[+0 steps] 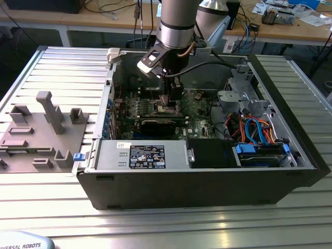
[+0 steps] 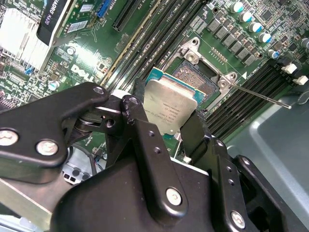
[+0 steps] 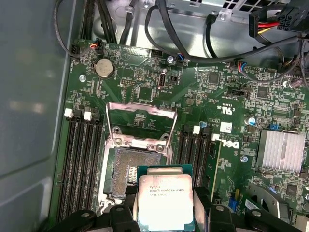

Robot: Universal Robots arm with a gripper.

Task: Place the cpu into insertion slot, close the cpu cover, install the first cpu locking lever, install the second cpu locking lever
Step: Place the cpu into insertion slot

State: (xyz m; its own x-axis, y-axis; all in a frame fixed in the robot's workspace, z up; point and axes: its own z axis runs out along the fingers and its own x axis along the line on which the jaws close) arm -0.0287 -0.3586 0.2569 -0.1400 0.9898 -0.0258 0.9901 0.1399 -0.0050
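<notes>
cpu [image 3: 165, 200] in jaws, arm [image 1: 175, 23] upright, seemingly above insertion slot [image 3: 126, 166].

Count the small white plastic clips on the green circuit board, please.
4 in the first wrist view: two white clips on one side of the dark square socket, two on the other. More may hide behind the black end effector gripping the silvery-grey square chip.

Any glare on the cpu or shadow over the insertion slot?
First wrist view: the cpu shines pale but not washed out, the insertion slot lit without shadow. Second wrist view: a heatsink glares white. Exterior view: the board around the gripper looks dim.
</notes>
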